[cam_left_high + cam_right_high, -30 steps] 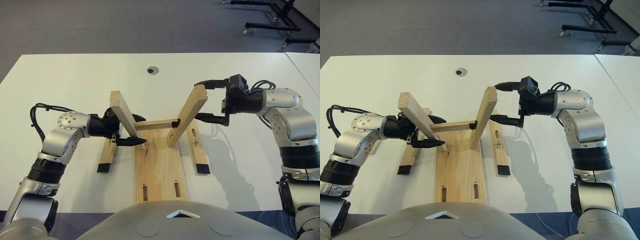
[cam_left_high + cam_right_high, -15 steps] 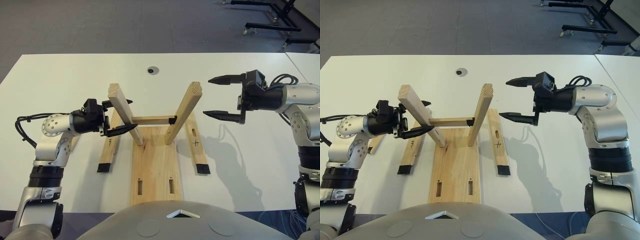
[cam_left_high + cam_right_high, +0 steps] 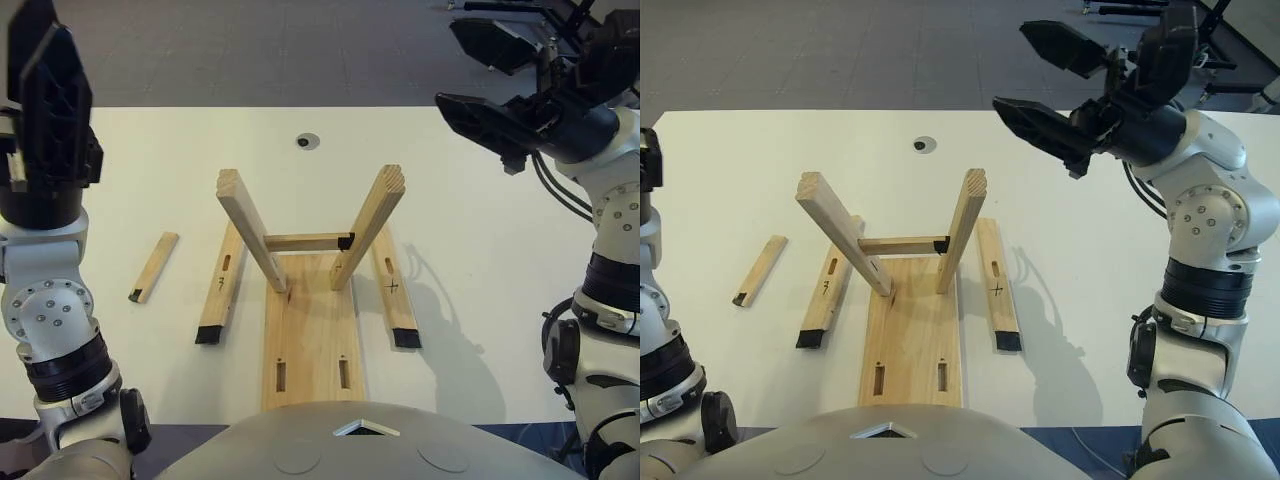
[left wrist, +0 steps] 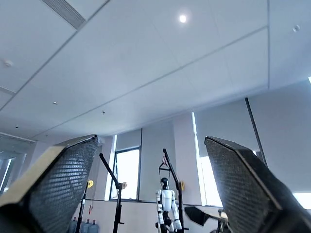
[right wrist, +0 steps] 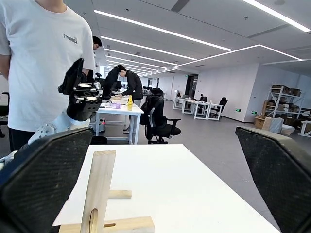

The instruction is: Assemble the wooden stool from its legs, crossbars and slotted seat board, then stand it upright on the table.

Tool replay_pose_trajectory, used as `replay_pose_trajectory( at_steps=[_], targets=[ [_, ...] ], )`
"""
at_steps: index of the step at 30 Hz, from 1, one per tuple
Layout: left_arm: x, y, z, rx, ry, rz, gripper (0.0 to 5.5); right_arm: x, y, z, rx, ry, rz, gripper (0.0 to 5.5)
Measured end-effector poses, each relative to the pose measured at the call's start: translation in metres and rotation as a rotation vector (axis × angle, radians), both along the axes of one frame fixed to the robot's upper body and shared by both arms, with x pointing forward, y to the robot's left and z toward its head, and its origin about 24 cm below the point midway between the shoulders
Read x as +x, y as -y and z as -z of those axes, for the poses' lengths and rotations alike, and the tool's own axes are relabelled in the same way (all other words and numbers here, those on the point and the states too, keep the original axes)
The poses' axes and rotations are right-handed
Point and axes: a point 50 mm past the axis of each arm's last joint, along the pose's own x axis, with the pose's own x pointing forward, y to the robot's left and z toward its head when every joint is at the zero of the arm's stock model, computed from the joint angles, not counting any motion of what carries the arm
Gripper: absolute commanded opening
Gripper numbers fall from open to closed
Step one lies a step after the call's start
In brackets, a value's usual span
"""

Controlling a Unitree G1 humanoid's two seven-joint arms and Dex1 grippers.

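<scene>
The slotted seat board point(image 3: 315, 345) lies flat near the table's front edge. Two legs stand slanted in its far slots, the left leg point(image 3: 250, 240) and the right leg point(image 3: 371, 225), joined by a crossbar point(image 3: 305, 241). Two more legs lie flat beside the board, one on its left point(image 3: 222, 287) and one on its right point(image 3: 393, 297). A loose crossbar point(image 3: 153, 267) rests further left. My left gripper point(image 4: 150, 189) is raised high at the far left, pointing at the ceiling, open and empty. My right gripper point(image 3: 1045, 85) hangs open and empty above the table's far right, well clear of the stool.
A round cable hole point(image 3: 304, 141) sits in the white table point(image 3: 480, 250) behind the stool. A second table point(image 3: 610, 125) adjoins at the right. Black wheeled stands point(image 3: 540, 50) are on the floor beyond.
Both grippers have let go of the standing legs and risen up and outwards. The two legs and crossbar stay standing in the board. The loose crossbar on the left is uncovered.
</scene>
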Motion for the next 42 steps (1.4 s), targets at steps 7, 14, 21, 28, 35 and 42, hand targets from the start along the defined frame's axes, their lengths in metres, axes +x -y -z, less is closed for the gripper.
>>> replay_pose_trajectory(
  at_steps=[7, 14, 21, 28, 35, 42],
  targets=[
    [0.024, 0.059, 0.002, 0.061, -0.182, 0.202, 4.00, -0.001, -0.046, 0.023, -0.083, 0.001, -0.080, 5.40],
    [0.034, 0.058, -0.021, 0.045, -0.250, 0.208, 4.00, -0.004, -0.041, -0.022, 0.030, 0.133, -0.081, 5.40],
    [0.021, 0.093, 0.051, 0.067, -0.614, 0.310, 4.00, -0.033, -0.072, 0.041, -0.313, 0.078, -0.217, 5.40],
    [-0.004, 0.101, 0.070, 0.095, -0.541, 0.207, 4.00, -0.042, -0.074, 0.072, -0.420, -0.002, -0.251, 5.40],
    [0.008, 0.096, 0.065, 0.084, -0.487, 0.195, 4.00, -0.036, -0.070, 0.061, -0.303, -0.063, -0.246, 5.40],
    [0.009, 0.082, 0.006, -0.008, -0.268, 0.220, 4.00, -0.037, -0.045, 0.000, -0.085, 0.062, -0.197, 5.40]
  ],
)
